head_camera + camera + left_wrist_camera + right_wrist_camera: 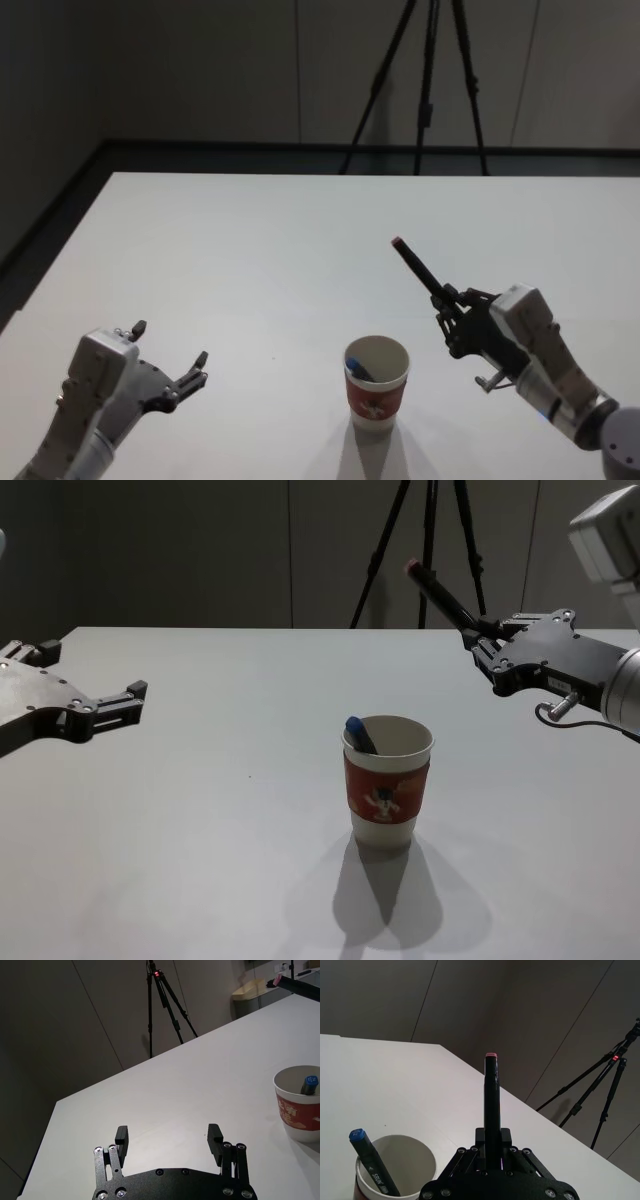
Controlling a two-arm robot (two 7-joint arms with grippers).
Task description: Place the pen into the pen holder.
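Pen holder [377, 385] is standing upright on the white bench [250, 270], near the robot's edge and roughly centred between the arms. It's a white paper cup with a red sleeve, and a blue-capped marker [372, 1164] is leaning inside against the rim. Left end effector [168, 358] is hovering over the bench to the left of the cup, well apart from it, fingers spread and gripping nothing. Right end effector [447, 301] is sitting to the right of the cup and higher than its rim, fingers clamped on the lower end of a black pen [418, 268]. The pen is raised off the bench, not touching the cup, its pink-tipped end pointing up and away from the robot. Past the far bench edge a black tripod [425, 85] is standing against a dark wall.
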